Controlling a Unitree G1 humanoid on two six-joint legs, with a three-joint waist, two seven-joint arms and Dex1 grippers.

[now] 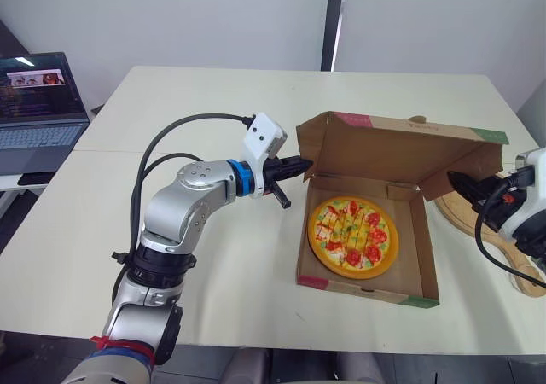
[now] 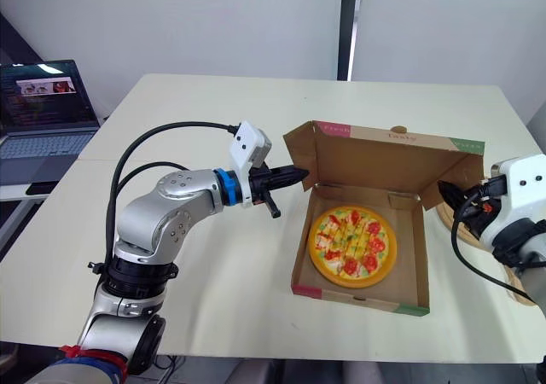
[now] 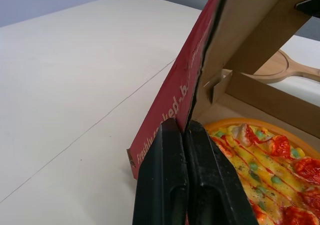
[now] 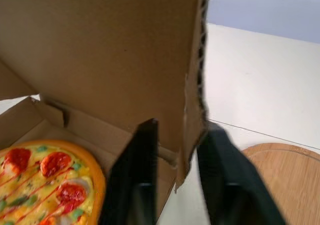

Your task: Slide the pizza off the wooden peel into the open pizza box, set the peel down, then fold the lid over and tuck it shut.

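A round, glossy pizza [image 1: 353,236] with red and green toppings on yellow lies flat in the tray of a brown corrugated cardboard box [image 1: 367,292], which stands on the pale, smooth bench [image 1: 213,102]. The lid [image 1: 401,149] stands half raised, leaning forward over the tray. The left arm is bent at the elbow and reaches across; its end effector [image 1: 300,166] is pressed together, pinching the lid's left side flap. The right end effector [image 4: 181,130] is spread, with the lid's right side flap between its fingers. The wooden peel [image 4: 295,175], rounded with a handle, lies flat on the bench just right of the box. A laptop [image 1: 38,102] stands open at far left.
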